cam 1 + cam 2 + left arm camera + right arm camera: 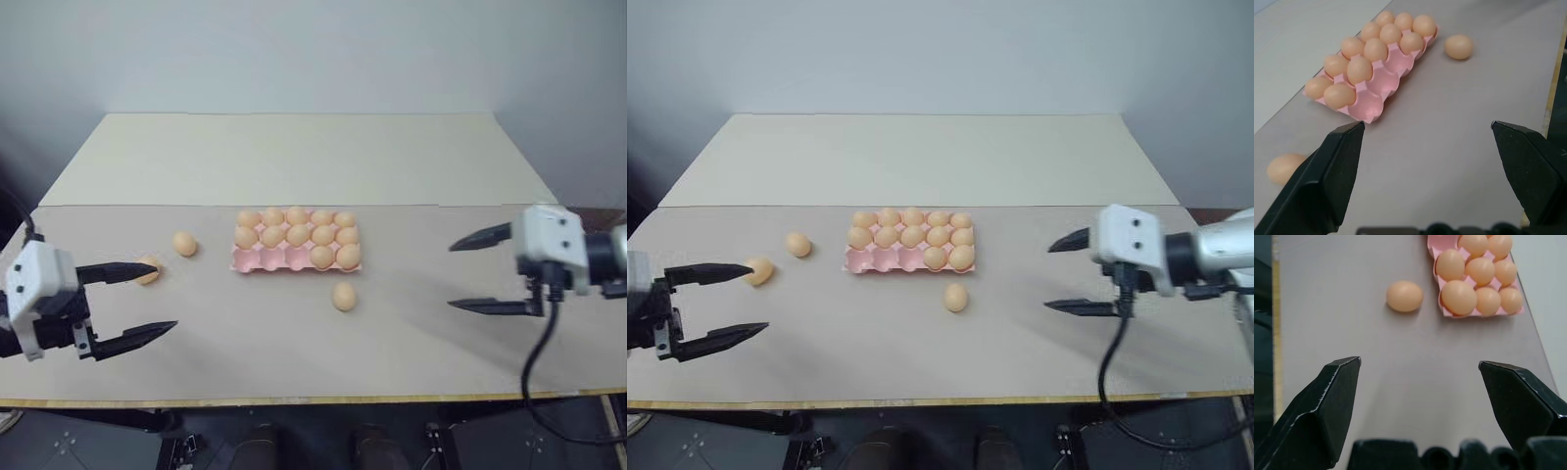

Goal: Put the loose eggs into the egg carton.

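The pink egg carton (263, 259) lies at the table's middle. Its back and middle rows are full, and the front row has two eggs at the right and three bare cups at the left. Three loose eggs lie on the table: one (343, 296) just in front of the carton's right end, one (185, 244) left of it, and one (147, 271) further left, partly behind a fingertip. My left gripper (167, 296) hangs open at the left, pointing toward the carton. My right gripper (451, 276) is open at the right, well clear of the carton, with nothing between its fingers.
The beige table (294, 372) has a wooden front edge close to me, and a second lighter tabletop (294, 157) adjoins behind the carton. A black cable (534, 362) hangs from the right wrist.
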